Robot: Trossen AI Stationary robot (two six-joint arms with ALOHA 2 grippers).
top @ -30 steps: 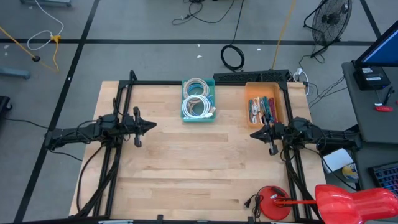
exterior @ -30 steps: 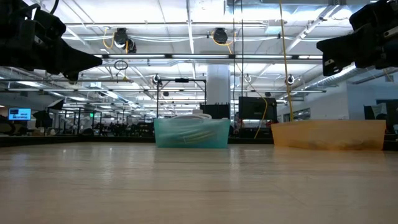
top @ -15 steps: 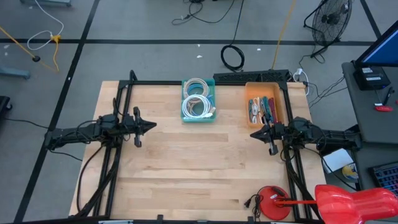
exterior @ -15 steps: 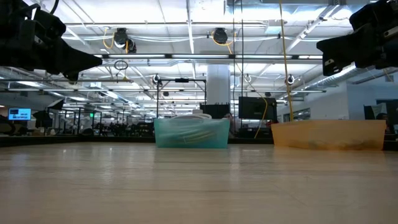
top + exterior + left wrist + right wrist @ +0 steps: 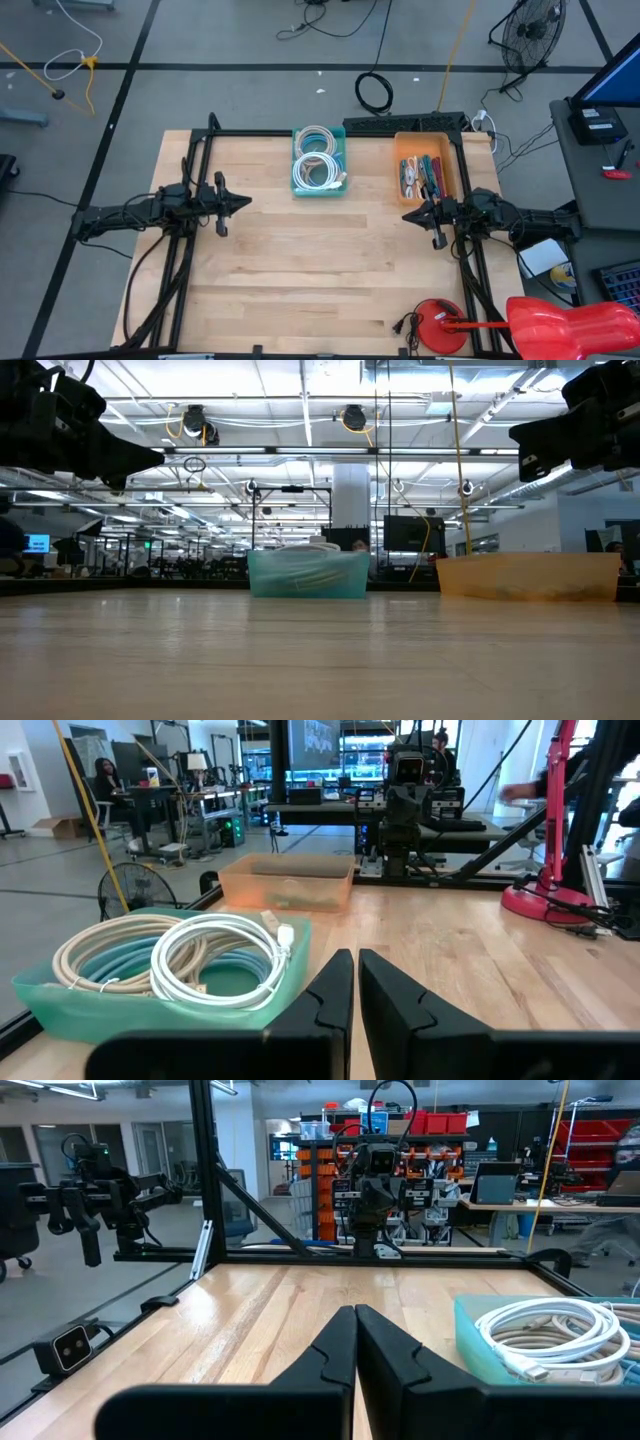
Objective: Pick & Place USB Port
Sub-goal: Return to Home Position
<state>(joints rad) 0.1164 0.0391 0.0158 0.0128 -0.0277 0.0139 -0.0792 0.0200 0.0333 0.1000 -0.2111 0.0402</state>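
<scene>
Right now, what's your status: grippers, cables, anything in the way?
Left gripper and right gripper shut, empty, raised at the table's sides. Coiled cables in green bin, mixed cables in orange bin. Nothing in the way.

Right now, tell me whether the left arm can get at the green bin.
Probably yes. The left gripper hangs above the wooden table at its left side, fingers shut. Only bare wood lies between it and the green bin of coiled cables, which is open on top.
</scene>
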